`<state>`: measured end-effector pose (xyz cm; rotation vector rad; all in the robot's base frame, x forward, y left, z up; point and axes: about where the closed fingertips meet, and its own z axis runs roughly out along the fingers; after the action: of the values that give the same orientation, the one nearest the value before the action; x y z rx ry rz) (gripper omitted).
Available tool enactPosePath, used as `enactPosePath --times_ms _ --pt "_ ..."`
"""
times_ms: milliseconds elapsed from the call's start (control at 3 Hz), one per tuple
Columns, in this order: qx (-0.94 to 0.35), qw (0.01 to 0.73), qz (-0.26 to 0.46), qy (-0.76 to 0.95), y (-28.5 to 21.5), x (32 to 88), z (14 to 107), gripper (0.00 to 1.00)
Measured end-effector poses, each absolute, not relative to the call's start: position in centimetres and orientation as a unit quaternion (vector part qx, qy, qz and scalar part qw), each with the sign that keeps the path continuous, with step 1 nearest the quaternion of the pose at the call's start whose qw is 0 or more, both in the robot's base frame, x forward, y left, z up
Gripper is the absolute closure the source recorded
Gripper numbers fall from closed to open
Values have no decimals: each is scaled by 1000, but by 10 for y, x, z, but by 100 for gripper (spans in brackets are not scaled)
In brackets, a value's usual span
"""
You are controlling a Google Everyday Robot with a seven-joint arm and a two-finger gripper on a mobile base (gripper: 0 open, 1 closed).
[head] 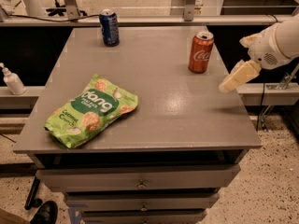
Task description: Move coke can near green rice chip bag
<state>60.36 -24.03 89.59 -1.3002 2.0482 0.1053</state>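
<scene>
grey metal table (187, 120), flat top, stack of drawers (140, 177) under the front edge, speckled floor (275, 185) around it. coke can (201, 52) stands upright at the back right of the top, near the right edge, silver top up, white script facing the front. gripper (237, 76) hangs just off the table's right edge, to the right of the coke can and a bit nearer the front, apart from it, not touching. it's cream-coloured and angled down toward the table. how wide it's set: fully open. white arm (280, 38) comes in from the upper right behind it.

green rice chip bag (91, 110) lies flat at the front left of the top, well apart from the coke can, dark green label facing up, long axis running diagonally from front left to back right. its front-left corner sits close to the table's front edge. dark blue can (110, 28) stands upright at the back left, near the rear edge, well apart from both the green rice chip bag and the coke can.

off the table: white pump bottle (11, 80) on a ledge (32, 99) to the left, black shoe (45, 212) on the floor at the lower left.
</scene>
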Motion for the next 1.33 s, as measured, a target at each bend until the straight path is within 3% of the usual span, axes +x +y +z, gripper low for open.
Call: enactPosePath --times_ms 1000,1333 --pt "-362 478 171 782 -214 702 884 0" --pt "-327 494 230 772 -194 706 881 18"
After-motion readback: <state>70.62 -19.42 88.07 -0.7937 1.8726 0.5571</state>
